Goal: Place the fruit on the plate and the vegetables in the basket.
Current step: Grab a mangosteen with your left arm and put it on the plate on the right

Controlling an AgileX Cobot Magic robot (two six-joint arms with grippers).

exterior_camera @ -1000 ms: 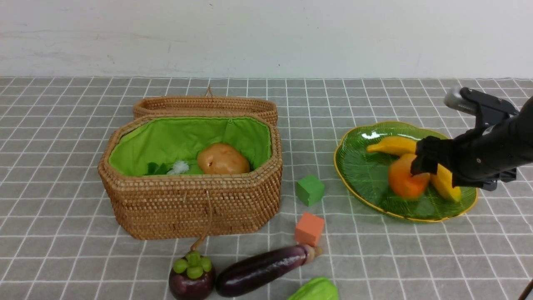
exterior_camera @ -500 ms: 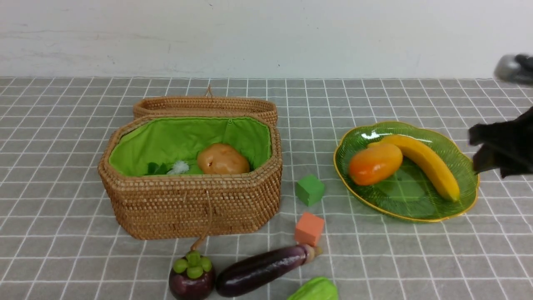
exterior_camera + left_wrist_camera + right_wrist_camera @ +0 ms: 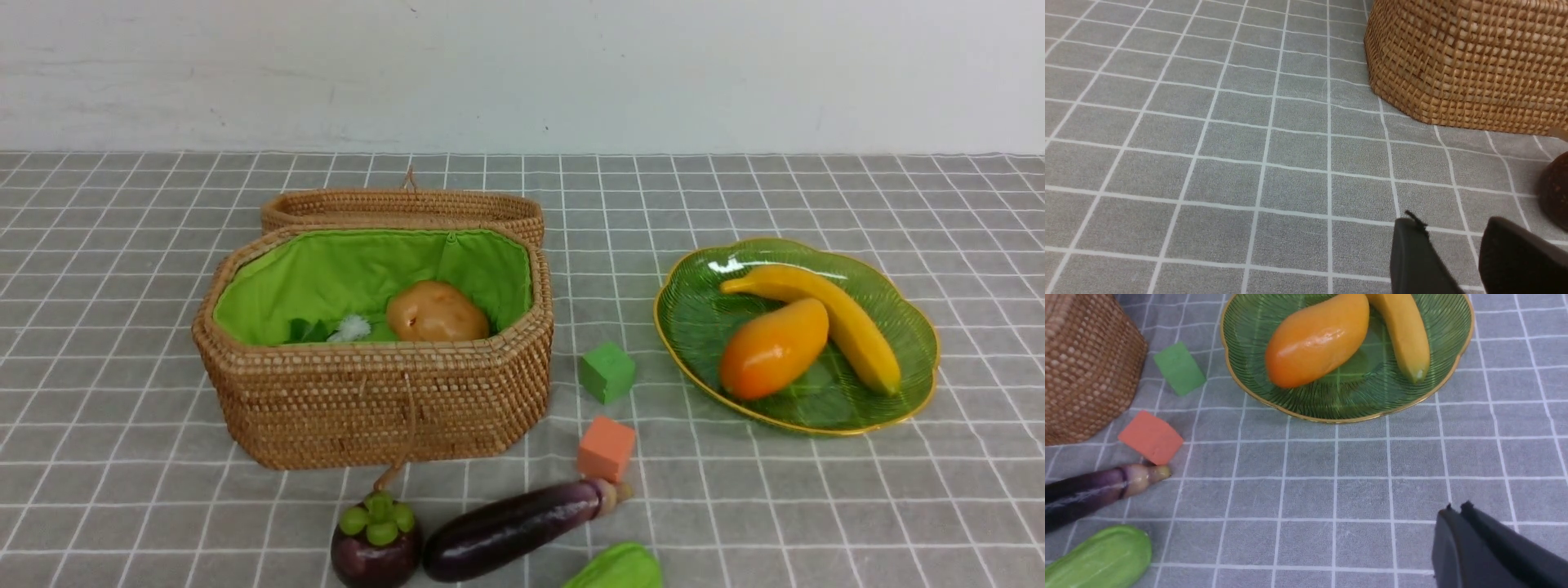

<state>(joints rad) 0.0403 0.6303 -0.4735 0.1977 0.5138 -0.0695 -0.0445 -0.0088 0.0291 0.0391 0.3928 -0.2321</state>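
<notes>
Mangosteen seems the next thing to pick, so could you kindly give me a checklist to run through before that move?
1. Mangosteen upright on the cloth in front of the basket, nothing over it: ok.
2. Clear of the eggplant beside it: cannot tell; they lie very close.
3. Bare room on the plate next to the mango and banana: ok.
4. Left pincer open and empty: ok.
5. Right pincer open for a grasp: not ok; it is shut, with nothing in it.
6. Basket lid folded back: ok.
</notes>
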